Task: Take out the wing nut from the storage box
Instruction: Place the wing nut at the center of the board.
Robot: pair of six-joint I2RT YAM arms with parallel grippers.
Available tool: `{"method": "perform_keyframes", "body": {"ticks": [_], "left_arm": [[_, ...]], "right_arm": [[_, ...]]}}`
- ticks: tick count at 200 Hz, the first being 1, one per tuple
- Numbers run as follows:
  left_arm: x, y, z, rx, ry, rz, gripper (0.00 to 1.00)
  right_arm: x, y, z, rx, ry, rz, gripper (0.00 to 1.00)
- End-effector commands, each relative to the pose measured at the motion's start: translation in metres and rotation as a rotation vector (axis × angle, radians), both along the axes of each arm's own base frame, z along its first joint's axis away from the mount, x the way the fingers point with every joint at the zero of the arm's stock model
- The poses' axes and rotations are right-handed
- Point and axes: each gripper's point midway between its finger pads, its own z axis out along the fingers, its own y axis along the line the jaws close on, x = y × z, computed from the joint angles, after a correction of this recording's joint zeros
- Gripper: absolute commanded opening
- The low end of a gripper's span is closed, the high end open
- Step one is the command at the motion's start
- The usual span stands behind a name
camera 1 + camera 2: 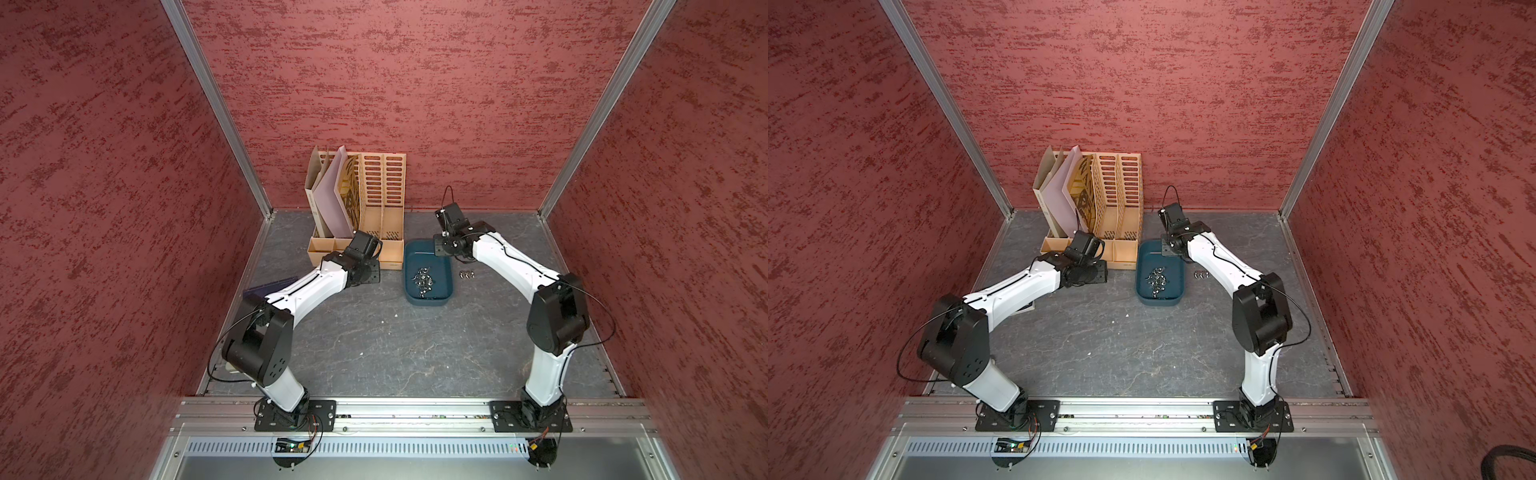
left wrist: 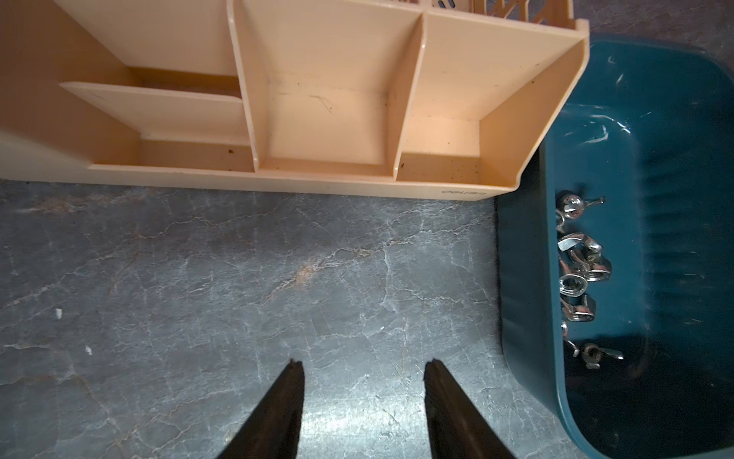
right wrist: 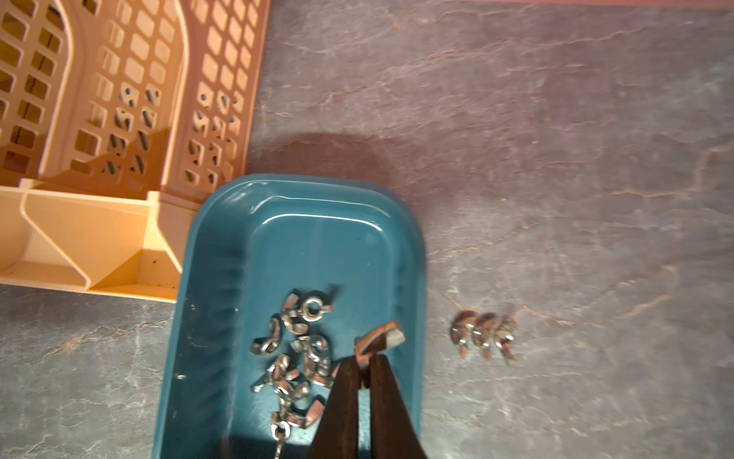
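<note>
Tabletop (image 3: 556,159): end effector (image 3: 363,359) pinches wing nut (image 3: 381,337).

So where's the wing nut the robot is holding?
In the right wrist view, the held wing nut sits pinched in the right gripper above the storage box, near the three wing nuts on the table.

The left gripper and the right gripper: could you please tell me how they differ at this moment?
The left gripper stands open and empty; the right gripper is shut on a wing nut. The left gripper hangs over bare table beside the file organiser; the right gripper is above the storage box. Both have dark, tapered jaws.
</note>
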Motion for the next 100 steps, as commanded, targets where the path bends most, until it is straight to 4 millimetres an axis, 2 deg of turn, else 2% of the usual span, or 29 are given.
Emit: {"method": "perform_keyframes", "body": {"ticks": [1,29,60,100], "left_arm": [[0.007,-0.006,0.015,-0.019,-0.042,-0.007,0.52],[0.007,-0.006,0.015,-0.018,-0.042,-0.007,0.53],[0.008,-0.008,0.017,-0.021,-0.045,-0.008,0.52],[0.011,-0.011,0.019,-0.021,-0.045,-0.014,0.52]], "right_arm": [[-0.004,-0.036,0.006,-0.053,-0.008,-0.055,0.02],[-0.012,-0.070,0.005,-0.071,-0.001,-0.107,0.02],[-0.023,-0.103,-0.008,-0.078,0.030,-0.160,0.03],[-0.032,-0.122,-0.033,-0.075,0.081,-0.186,0.02]]}}
